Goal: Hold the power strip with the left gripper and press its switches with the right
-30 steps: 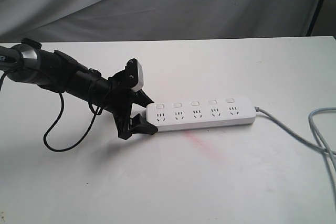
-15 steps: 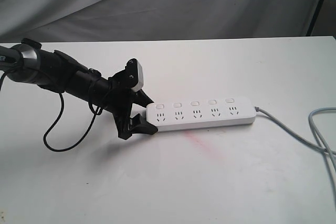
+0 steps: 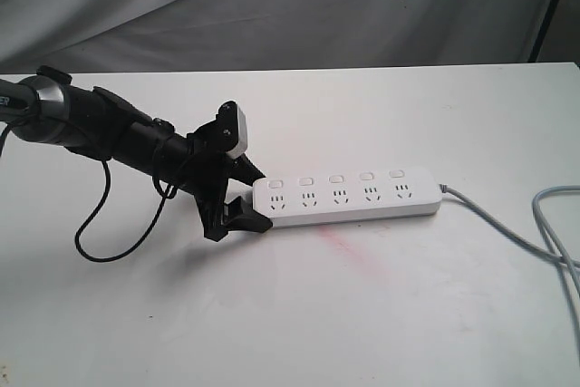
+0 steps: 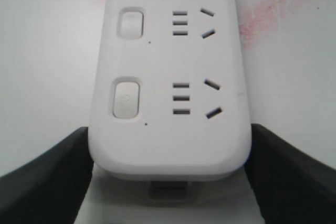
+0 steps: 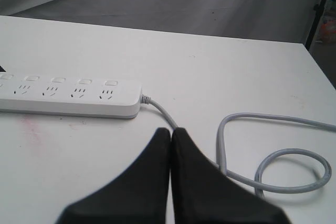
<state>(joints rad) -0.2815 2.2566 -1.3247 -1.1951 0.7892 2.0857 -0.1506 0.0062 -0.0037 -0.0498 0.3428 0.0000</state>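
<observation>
A white worktop (image 3: 272,314) stands before a grey cloth (image 3: 272,6). One strip (image 3: 349,200) lies flat near the worktop's middle, its length parallel to the far edge. One grey cable (image 5: 157,109) trails from it toward the right edge and loops there. The strip carries five sockets (image 3: 338,194) and five switches (image 3: 336,178), each switch on the far side of its socket. The left gripper (image 3: 260,198) clamps the strip's cable-free end, a jaw against each long side. The right gripper (image 5: 170,134) is clenched on nothing, well apart on the cable side. The strip looks rigid, light and smooth, so it is likely to skid when pressed. That narrow end seems the sound place to hold it.
</observation>
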